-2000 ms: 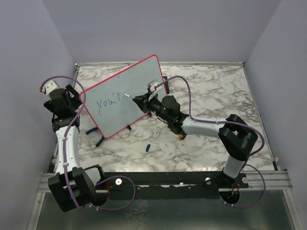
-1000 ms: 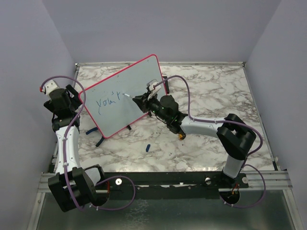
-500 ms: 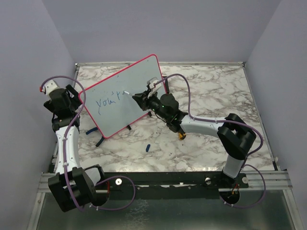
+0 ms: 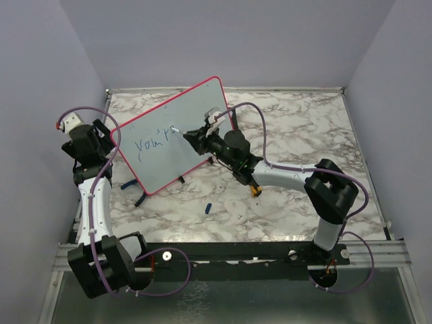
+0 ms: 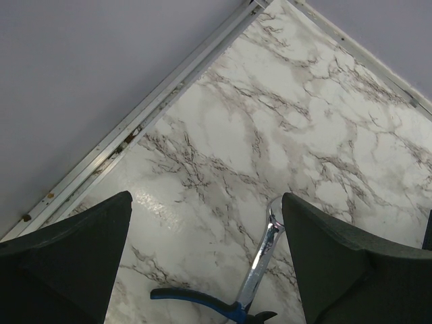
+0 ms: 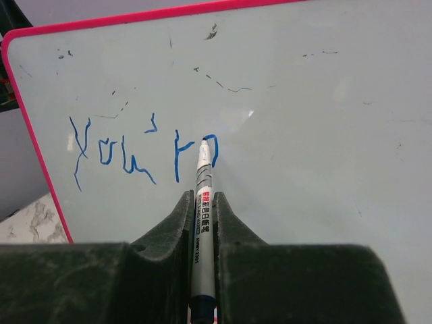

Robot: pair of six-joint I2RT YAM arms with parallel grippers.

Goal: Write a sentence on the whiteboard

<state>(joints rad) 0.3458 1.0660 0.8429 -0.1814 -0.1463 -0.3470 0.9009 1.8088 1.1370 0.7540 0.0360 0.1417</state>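
Already put down of the sentence (image 6: 128,164): "you'r" and a curved blue stroke of one more letter, in a single line on the left half of the whiteboard (image 6: 304,121). Touched at that last stroke by the tip of the marker (image 6: 204,172), with the rest of the writing to the left of the tip in the right wrist view. Gripped on the barrel between both fingers of the right gripper (image 6: 202,200), closed tight on it, with the tip pointing forward and away from the wrist. Stood tilted on small black feet at the far left part of the marble table (image 4: 304,135), pink frame all around, written face turned toward the right arm. Reached from the right side up to the middle of the board. Placed just beside the board's left edge in the top view: the left gripper (image 5: 206,202), spread wide, nothing held, facing down at the marble. Lying below it, a blue-handled metal tool (image 5: 258,263). Near the front of the table, well apart from the board, a small blue piece (image 4: 208,206).
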